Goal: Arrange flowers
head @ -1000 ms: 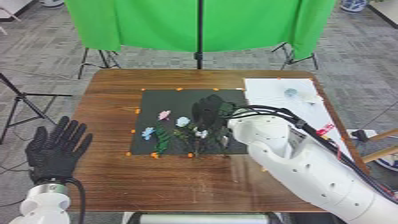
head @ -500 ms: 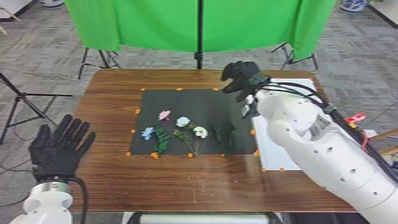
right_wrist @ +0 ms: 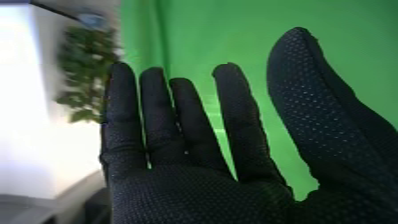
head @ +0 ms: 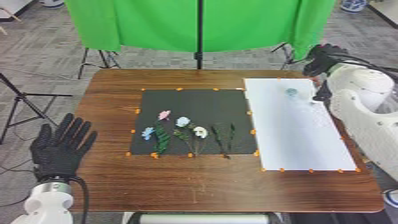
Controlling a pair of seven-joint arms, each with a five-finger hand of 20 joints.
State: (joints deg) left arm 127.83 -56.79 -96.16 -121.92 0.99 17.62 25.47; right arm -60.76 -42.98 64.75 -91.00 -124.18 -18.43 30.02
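And here we are, the right hand (head: 327, 54) out by the table's far right corner, fingers straight, thumb wide, nothing in its grasp; the left hand (head: 59, 152) lies open and empty at the left edge; the flowers, pink (head: 164, 115), blue (head: 148, 132) and two pale ones (head: 183, 121) (head: 201, 132), lie on the black mat (head: 200, 102), with dark green stems (head: 222, 141) beside them; now, the danger, folks; those stems are thin and flat, so gloved fingertips could skid right over them; they lie close, too, so a greedy pinch might drag a neighbour along; and on the white sheet (head: 293, 137) sits a small bluish thing (head: 291, 92) (a vase, I'd guess, though I can't swear to it); a low sweep of that bulky right forearm could clip it; if it is the vase, a stem snagging its rim could tip it
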